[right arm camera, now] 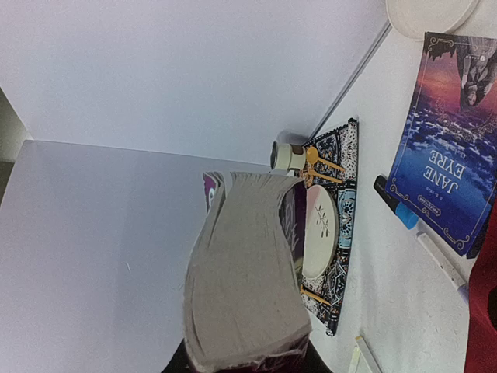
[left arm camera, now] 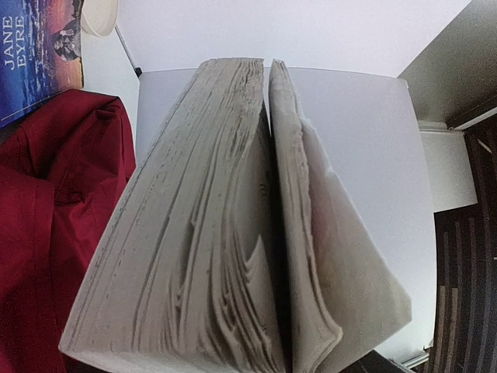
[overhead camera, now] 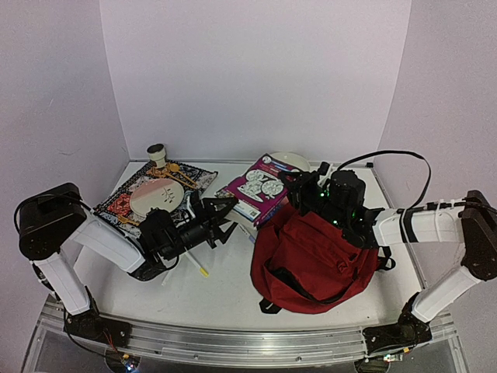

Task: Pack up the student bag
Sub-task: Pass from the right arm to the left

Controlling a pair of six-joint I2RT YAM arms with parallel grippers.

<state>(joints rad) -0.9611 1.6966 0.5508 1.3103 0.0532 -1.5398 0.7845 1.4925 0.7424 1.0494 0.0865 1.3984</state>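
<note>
we reckon the right gripper (overhead camera: 300,186) clamps the purple book (overhead camera: 256,186) to feed the student bag (overhead camera: 311,256), can't tell if the left gripper (overhead camera: 225,217) grips it too

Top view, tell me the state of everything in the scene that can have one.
Bag: slumped, zipper hidden.
Book: gripped, pages splayed.
Right end effector: shut on Book.
Left end effector: jaws apart beside Book.
Jane Eyre: closed, lying flat.
Plate: lying flat.
Cup: upright.
</note>
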